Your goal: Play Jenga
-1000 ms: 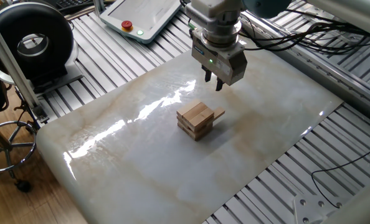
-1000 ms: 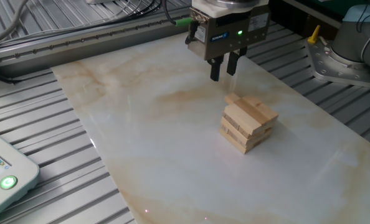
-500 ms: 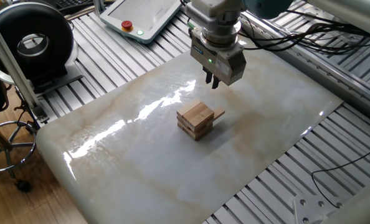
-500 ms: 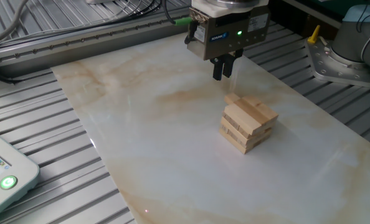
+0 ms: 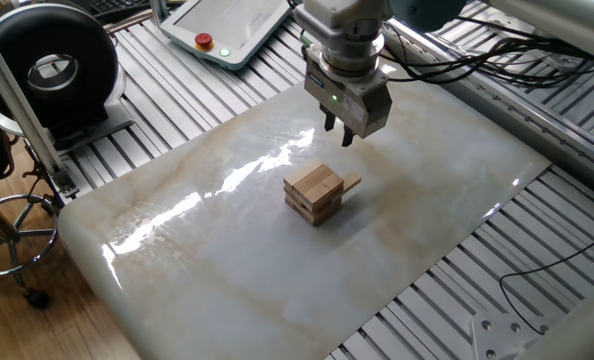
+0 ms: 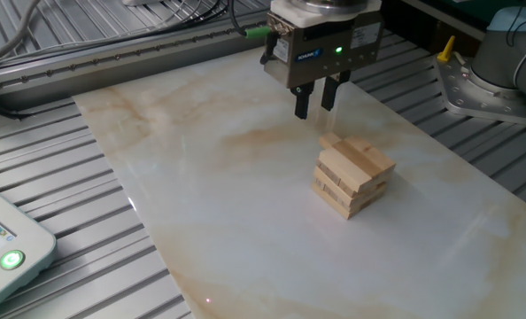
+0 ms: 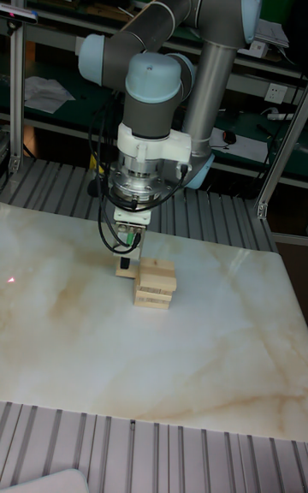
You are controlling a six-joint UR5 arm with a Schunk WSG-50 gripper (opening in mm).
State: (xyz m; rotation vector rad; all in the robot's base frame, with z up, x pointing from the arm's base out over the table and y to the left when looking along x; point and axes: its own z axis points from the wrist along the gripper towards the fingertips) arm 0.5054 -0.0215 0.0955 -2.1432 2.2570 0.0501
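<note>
Jaws stand parted, empty, on my gripper (image 6: 314,100), which hangs above the slab (image 6: 201,177) just beyond the tower (image 6: 353,175). Fingertips point down, clear of all wood. Tower sits on the slab near its middle, layers crosswise. One block (image 5: 349,184) juts from the tower's side nearest me, lying flat, touching the stack.

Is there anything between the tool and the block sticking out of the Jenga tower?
Nothing visible. The tool hangs empty, above and just off the protruding block of the tower, with only open air and bare marble tabletop between them.
</note>
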